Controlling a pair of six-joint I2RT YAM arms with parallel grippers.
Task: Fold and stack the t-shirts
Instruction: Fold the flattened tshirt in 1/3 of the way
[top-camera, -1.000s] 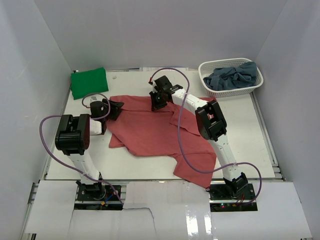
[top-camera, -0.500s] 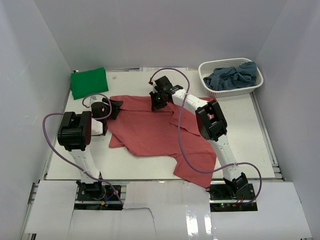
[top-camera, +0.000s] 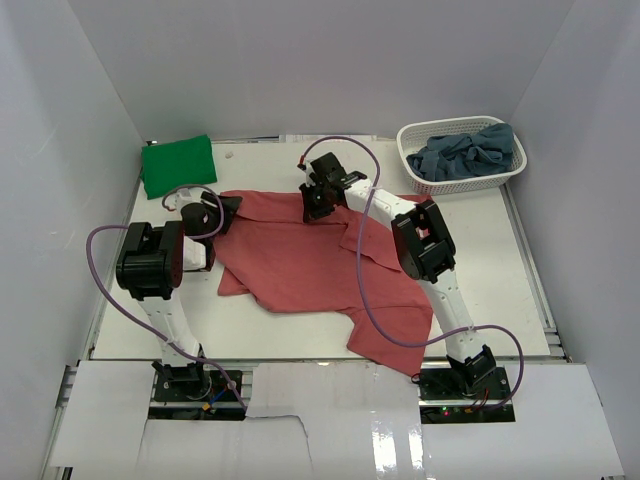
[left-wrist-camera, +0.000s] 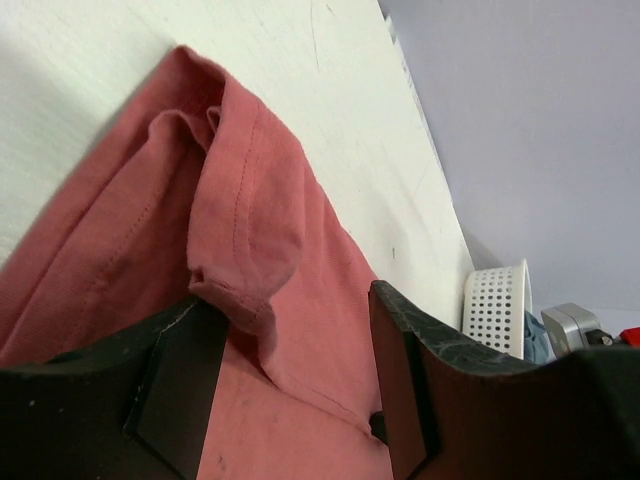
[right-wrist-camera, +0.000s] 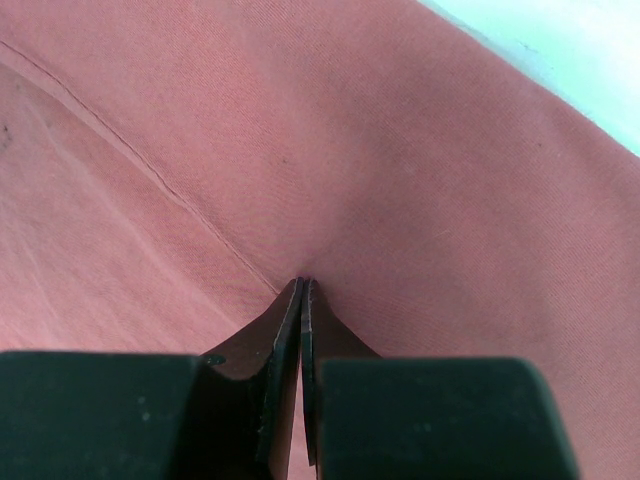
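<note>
Left end effector (left-wrist-camera: 290, 340) stands wide open, its fingers on either side of a bunched sleeve (left-wrist-camera: 245, 220) of the salmon-red t-shirt (top-camera: 300, 260); the cloth brushes one finger but is not pinched. The shirt lies spread and rumpled across the middle of the tabletop (top-camera: 500, 280), its near corner reaching the near edge. Farther in, the right end effector (right-wrist-camera: 302, 285) is closed tight on a pucker of the same shirt near its far hem, with creases running to the fingertips.

The shirt looks light, limp and not slippery. It will likely sag and fold wherever it is unsupported, so a hold on a seam, sleeve hem or corner should serve better than a pinch of flat cloth.

At the far left lies a folded green t-shirt (top-camera: 178, 166). At the far right, grey-blue t-shirts (top-camera: 465, 153) are heaped in a white basket (top-camera: 440, 183).
</note>
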